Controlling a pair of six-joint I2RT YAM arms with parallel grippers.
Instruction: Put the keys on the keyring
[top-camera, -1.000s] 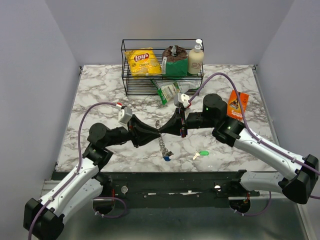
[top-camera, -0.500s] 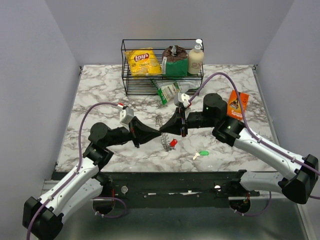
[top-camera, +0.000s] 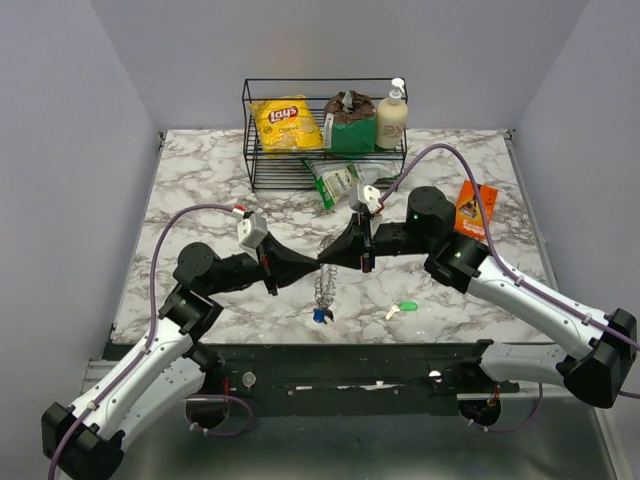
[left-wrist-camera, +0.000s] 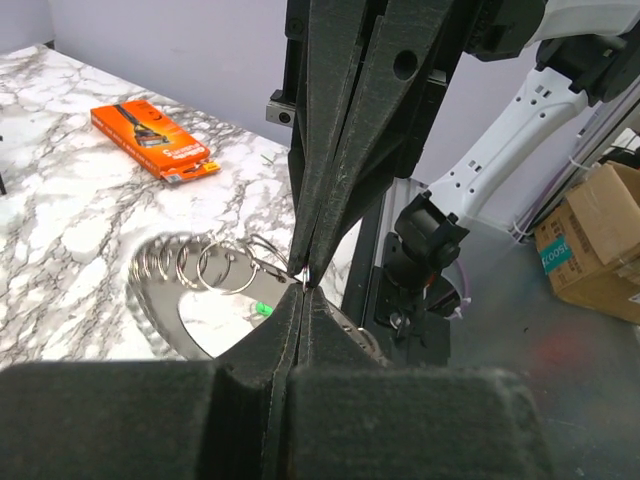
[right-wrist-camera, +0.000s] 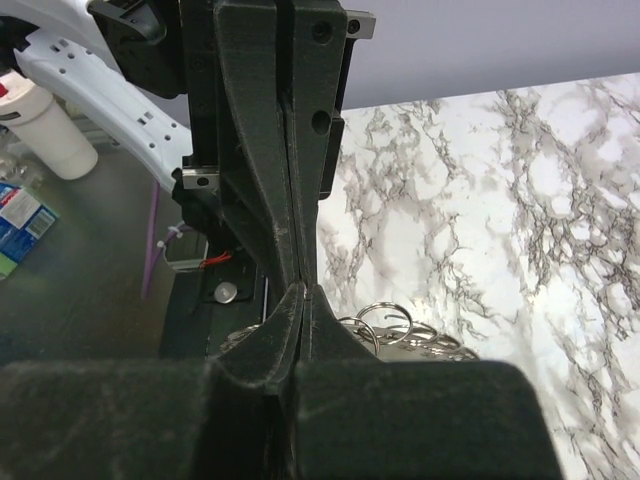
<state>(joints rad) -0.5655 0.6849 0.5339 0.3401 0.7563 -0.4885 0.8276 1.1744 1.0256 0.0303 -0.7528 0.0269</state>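
Left pincer (top-camera: 317, 263) and right pincer (top-camera: 325, 260) pinched tip-to-tip, keyring (top-camera: 322, 286) dangling from them

wire basket (top-camera: 270, 168) across back, orange box (top-camera: 476, 210) right, open tabletop (top-camera: 190, 185) left

Two keys (top-camera: 405, 308) showing — one keyring (top-camera: 322, 285).

Keyring half hidden
In both wrist views we see the keyring (left-wrist-camera: 190, 275) only partly; dark gripper fingers (left-wrist-camera: 280, 345) cover the rest.
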